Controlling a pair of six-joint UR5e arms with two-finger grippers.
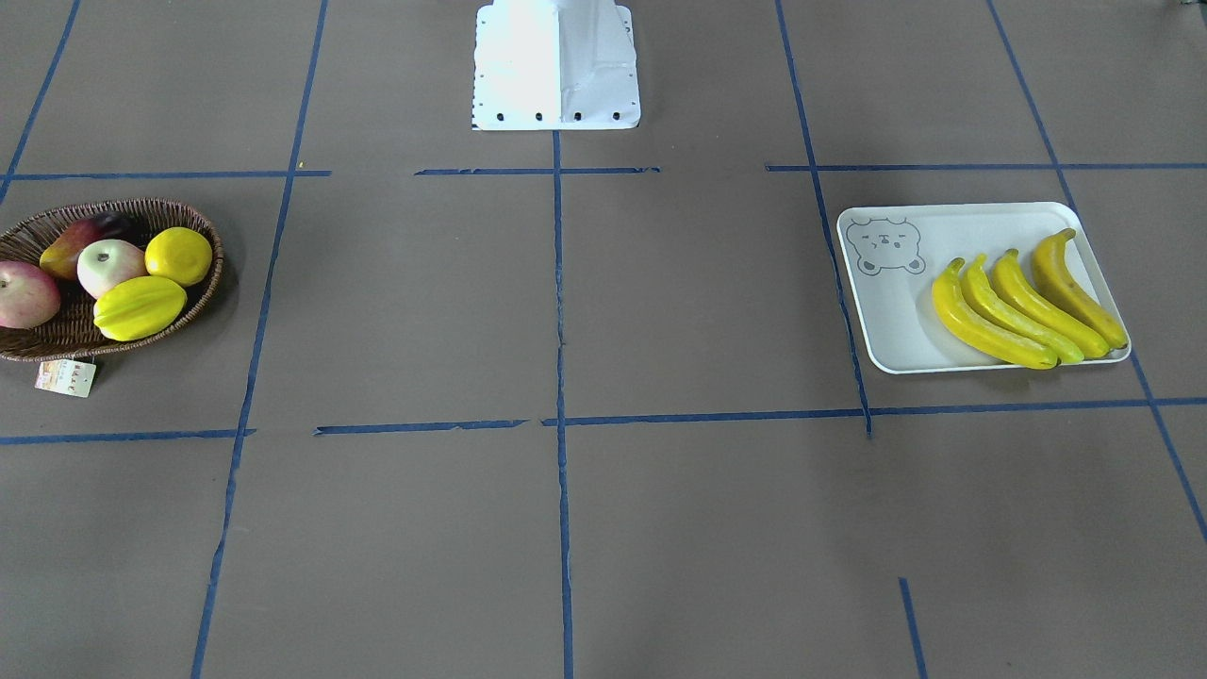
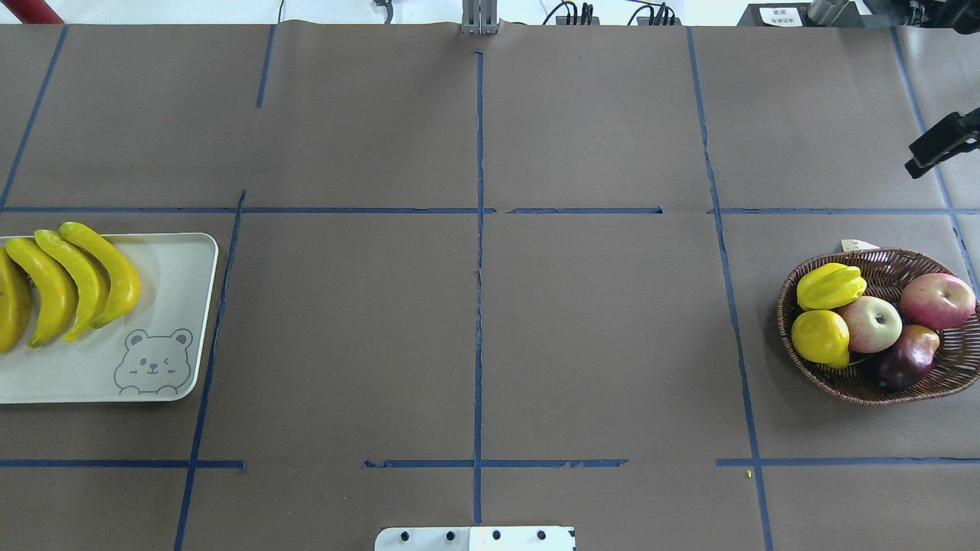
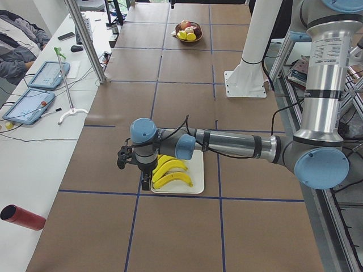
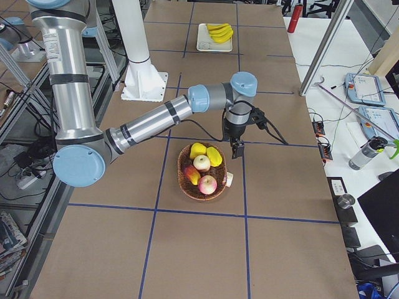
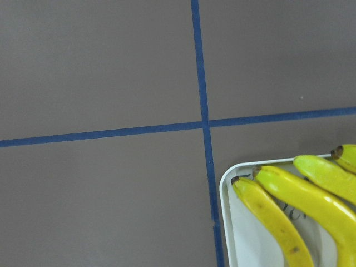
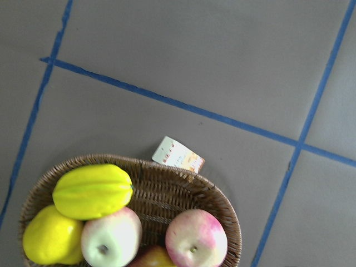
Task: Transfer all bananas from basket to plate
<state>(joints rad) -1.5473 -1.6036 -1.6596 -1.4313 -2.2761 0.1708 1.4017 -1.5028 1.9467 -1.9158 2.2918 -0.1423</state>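
Exterior front-facing: four bananas (image 1: 985, 328) lie together on the plate (image 1: 891, 311).

Silver arms (image 3: 232, 144), pale-blue joint caps (image 3: 143, 130), black claws (image 3: 146, 181).

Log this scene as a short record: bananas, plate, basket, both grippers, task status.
bananas: four, side by side on the plate
plate: table's robot-left side, bear drawing uncovered
basket: no bananas; holds star fruit, lemon, two apples, dark red fruit
left gripper: near the plate's edge; open or shut unclear
right gripper: near the basket; open or shut unclear
task status: transfer looks complete
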